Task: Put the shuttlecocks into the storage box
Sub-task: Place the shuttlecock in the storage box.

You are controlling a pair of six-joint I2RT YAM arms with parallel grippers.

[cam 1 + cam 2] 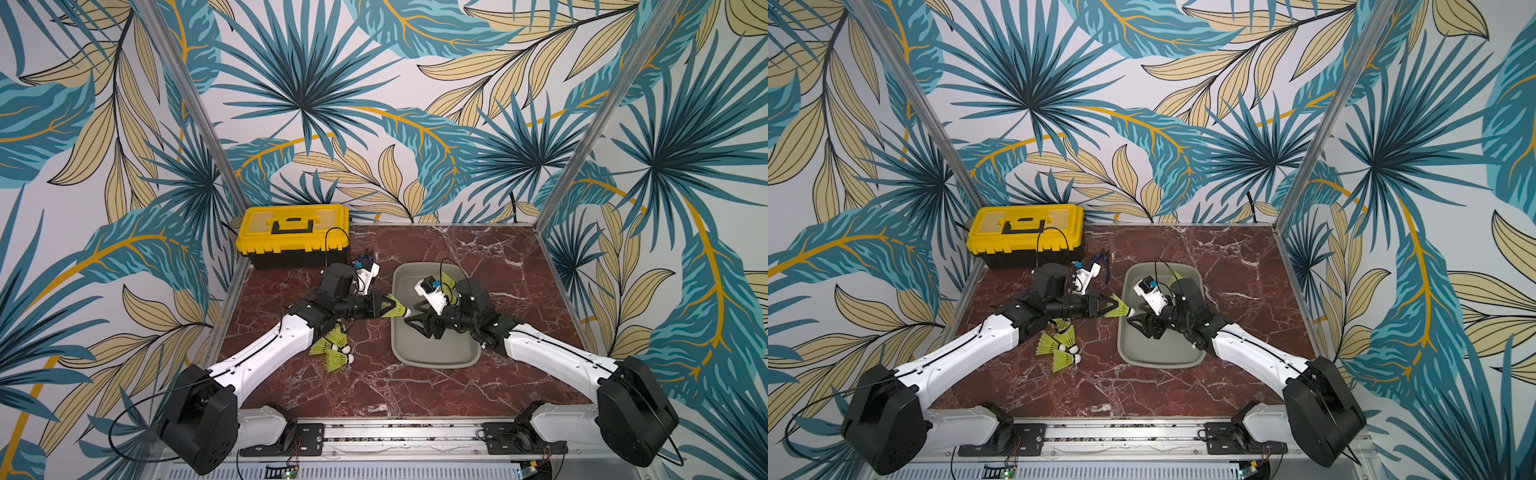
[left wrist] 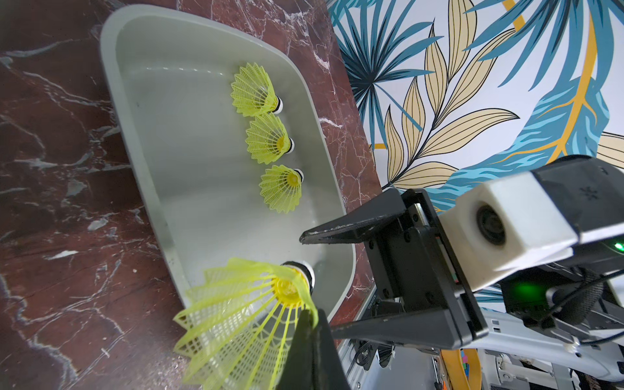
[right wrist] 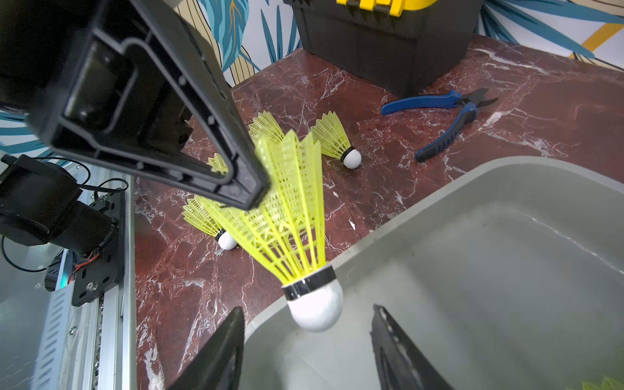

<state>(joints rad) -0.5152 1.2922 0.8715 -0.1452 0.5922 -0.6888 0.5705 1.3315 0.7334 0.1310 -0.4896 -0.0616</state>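
The left fingers [image 3: 233, 175] pinch a shuttlecock [image 3: 290, 216] by its skirt, tip seemingly over the storage box [image 3: 506, 236] rim nearest the tabletop's [image 3: 371, 189] left edge, while the right fingers [image 3: 219, 351] spread beside it; early release could spill it outside.

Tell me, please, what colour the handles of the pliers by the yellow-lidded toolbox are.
The metal pliers' handles are blue; the right wrist view shows them best.
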